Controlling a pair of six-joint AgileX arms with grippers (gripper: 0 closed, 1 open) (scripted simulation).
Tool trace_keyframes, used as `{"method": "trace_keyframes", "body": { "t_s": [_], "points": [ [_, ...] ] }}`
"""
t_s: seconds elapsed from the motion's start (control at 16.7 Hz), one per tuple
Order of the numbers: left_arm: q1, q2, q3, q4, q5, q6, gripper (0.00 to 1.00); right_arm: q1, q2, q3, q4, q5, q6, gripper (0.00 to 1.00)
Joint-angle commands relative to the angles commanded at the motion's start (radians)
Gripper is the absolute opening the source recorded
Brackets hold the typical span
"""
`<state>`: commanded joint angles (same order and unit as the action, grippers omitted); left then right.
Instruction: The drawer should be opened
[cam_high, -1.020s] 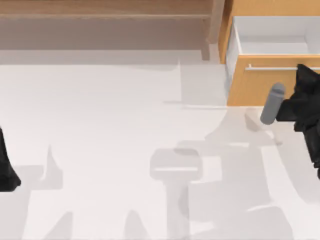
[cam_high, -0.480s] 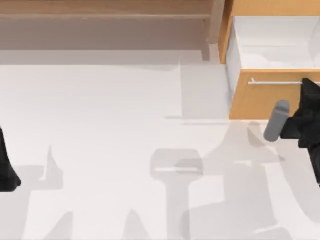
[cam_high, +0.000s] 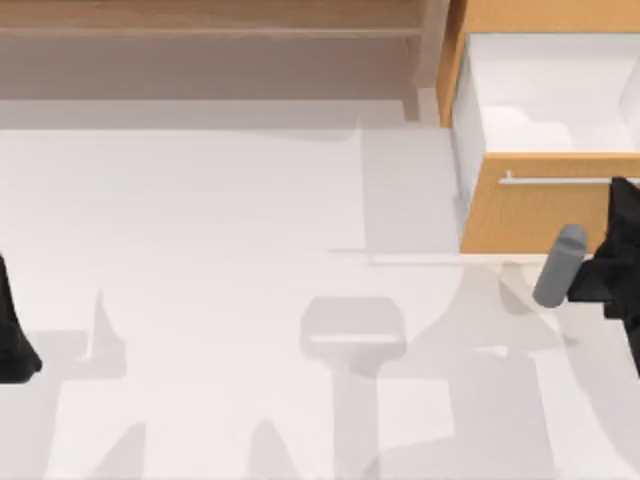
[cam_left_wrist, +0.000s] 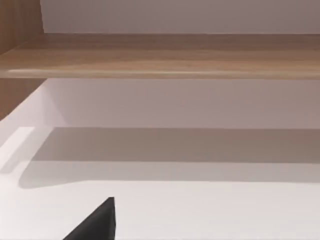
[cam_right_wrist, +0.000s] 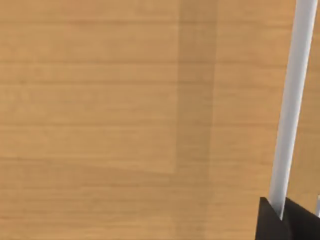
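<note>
The drawer (cam_high: 545, 205) has slid further out at the bench's two o'clock. The right hand (cam_high: 622, 190) grips its thin, stiff, likely slippery handle (cam_right_wrist: 291, 110); left hand (cam_high: 12, 330) parked at nine o'clock.

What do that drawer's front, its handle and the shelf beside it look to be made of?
The drawer front looks like light orange-tan wood with a matte finish, judging by faint horizontal grain. Its handle seems to be smooth silver metal, though it may be painted. The shelf looks like duller brown wood with streaky grain.
</note>
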<state>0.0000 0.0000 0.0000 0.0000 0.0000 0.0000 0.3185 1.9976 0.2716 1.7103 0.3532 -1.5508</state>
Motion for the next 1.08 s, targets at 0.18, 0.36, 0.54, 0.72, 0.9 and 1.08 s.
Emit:
{"method": "trace_keyframes", "body": {
  "t_s": [0.18,0.36,0.54,0.72,0.9,1.08],
  "points": [
    [0.0,0.0,0.0,0.0,0.0,0.0,1.0,0.0,0.0,0.0,0.0,0.0,0.0,0.3],
    [0.0,0.0,0.0,0.0,0.0,0.0,1.0,0.0,0.0,0.0,0.0,0.0,0.0,0.53],
    [0.0,0.0,0.0,0.0,0.0,0.0,1.0,0.0,0.0,0.0,0.0,0.0,0.0,0.75],
    [0.0,0.0,0.0,0.0,0.0,0.0,1.0,0.0,0.0,0.0,0.0,0.0,0.0,0.98],
    [0.0,0.0,0.0,0.0,0.0,0.0,1.0,0.0,0.0,0.0,0.0,0.0,0.0,1.0],
    [0.0,0.0,0.0,0.0,0.0,0.0,1.0,0.0,0.0,0.0,0.0,0.0,0.0,1.0]
  ]
}}
